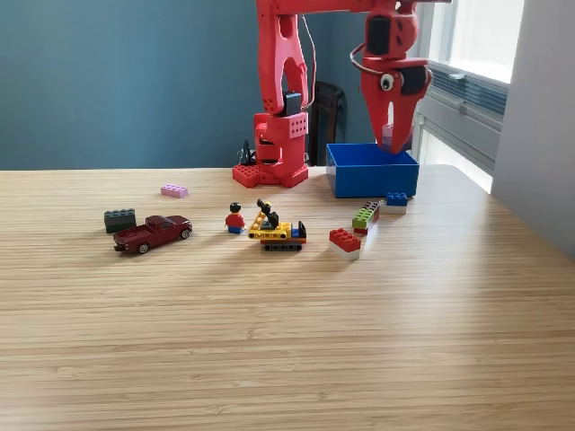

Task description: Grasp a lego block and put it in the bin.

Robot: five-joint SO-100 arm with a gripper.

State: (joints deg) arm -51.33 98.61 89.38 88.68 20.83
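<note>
Pale lilac lego block pinched between the red gripper fingers, hanging over the blue bin at the exterior view's right; only a small part of the block visible past the fingers, so long axis and pointing impossible to tell; colour a soft purple-pink, studs not discernible.

Bin square, low-walled, bright blue, sitting on the wooden table just beside the red robot base, front wall facing the camera, sides roughly parallel to the table's far edge; interior hidden from this angle.

Gripper pointing downward, tapering to a narrow tip, clenched on the lilac piece above the bin's rear right portion; a googly eye visible on its upper face.

Scattered across the table: 1 pink brick lying flat at the exterior view's left; 1 dark green brick touching the tail of a dark red toy pickup; 1 minifigure with red torso, upright; 1 yellow tracked vehicle just beside it; 1 red-on-white brick; 1 green-and-red stack, long axis running diagonally away from the camera; 1 blue-on-white brick near the bin's front right corner.

No readable writing or brand marks anywhere.
</note>
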